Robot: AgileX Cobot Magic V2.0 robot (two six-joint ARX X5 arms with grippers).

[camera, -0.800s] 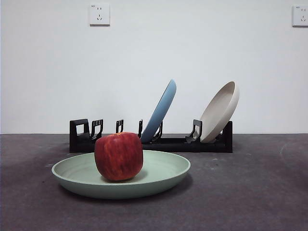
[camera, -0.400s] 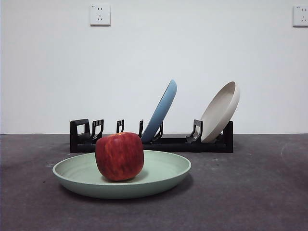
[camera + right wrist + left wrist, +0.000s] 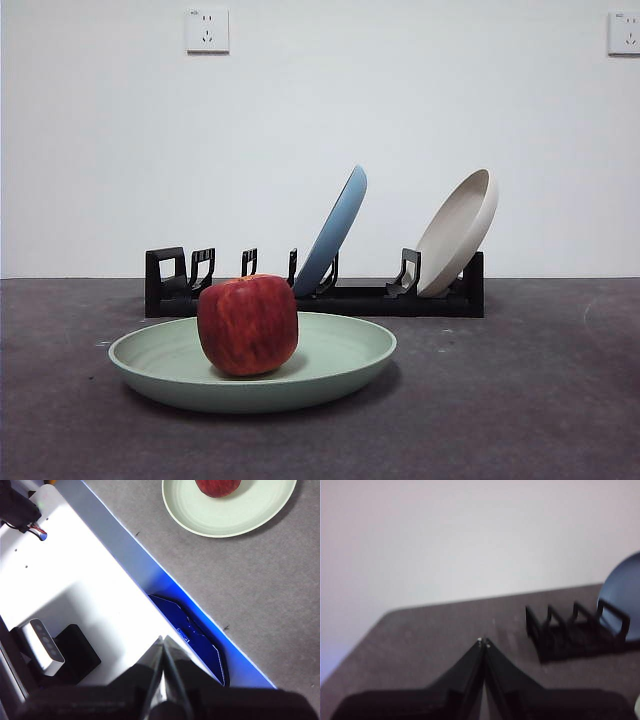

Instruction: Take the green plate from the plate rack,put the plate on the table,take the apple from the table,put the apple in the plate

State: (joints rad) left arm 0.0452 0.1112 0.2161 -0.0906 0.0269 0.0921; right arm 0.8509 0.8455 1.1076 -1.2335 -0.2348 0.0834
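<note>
Well clear of both grippers, left (image 3: 484, 642) and right (image 3: 163, 639), each pinched closed and empty, the apple (image 3: 247, 325) sits in the green plate (image 3: 340, 372) on the table (image 3: 520, 400), apparently delivered.

A light blue round plate (image 3: 336, 228) leans at centre frame in the front view, tilted to the right. A cream-white round plate (image 3: 458, 232) leans the same way further right. Two white wall sockets sit on the plain white wall (image 3: 320, 140): one upper left (image 3: 207, 30), one at the upper right edge (image 3: 624, 32).
</note>
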